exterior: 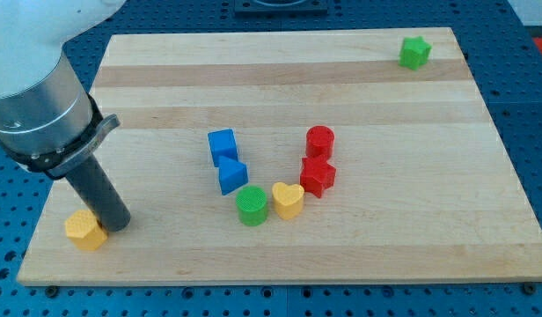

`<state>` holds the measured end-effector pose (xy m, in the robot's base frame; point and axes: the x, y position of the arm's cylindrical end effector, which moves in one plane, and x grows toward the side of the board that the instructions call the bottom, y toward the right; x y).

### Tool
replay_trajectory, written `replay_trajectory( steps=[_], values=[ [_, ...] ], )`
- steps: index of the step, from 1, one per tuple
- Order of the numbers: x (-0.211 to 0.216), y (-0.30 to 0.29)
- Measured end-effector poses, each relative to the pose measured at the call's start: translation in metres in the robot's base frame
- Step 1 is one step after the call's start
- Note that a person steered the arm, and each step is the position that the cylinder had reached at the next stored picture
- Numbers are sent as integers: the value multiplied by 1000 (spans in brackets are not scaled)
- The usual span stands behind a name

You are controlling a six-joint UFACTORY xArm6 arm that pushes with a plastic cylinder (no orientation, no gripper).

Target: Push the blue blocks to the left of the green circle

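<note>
Two blue blocks sit near the board's middle: a blue cube (222, 144) and, touching it just below, a blue wedge-like block (232, 174). The green circle (251, 205) lies right below and slightly right of the lower blue block, nearly touching it. My tip (115, 224) rests on the board at the lower left, far left of the blue blocks, right beside a yellow block (85, 230).
A yellow heart (288, 200) touches the green circle's right side. A red cylinder (319, 141) and a red block (318, 175) stand right of it. A green star-like block (414, 52) sits at the top right corner. The wooden board (385, 246) has edges all round.
</note>
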<state>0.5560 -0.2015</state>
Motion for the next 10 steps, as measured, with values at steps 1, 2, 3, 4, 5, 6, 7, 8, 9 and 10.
replay_trajectory(
  steps=[1, 2, 3, 4, 5, 6, 7, 8, 9, 10],
  values=[
    [0, 3],
    [-31, 25],
    [-113, 44],
    [-156, 50],
    [-143, 110],
    [-130, 148],
    [-125, 146],
    [-89, 112],
    [-73, 83],
    [-59, 61]
  ],
)
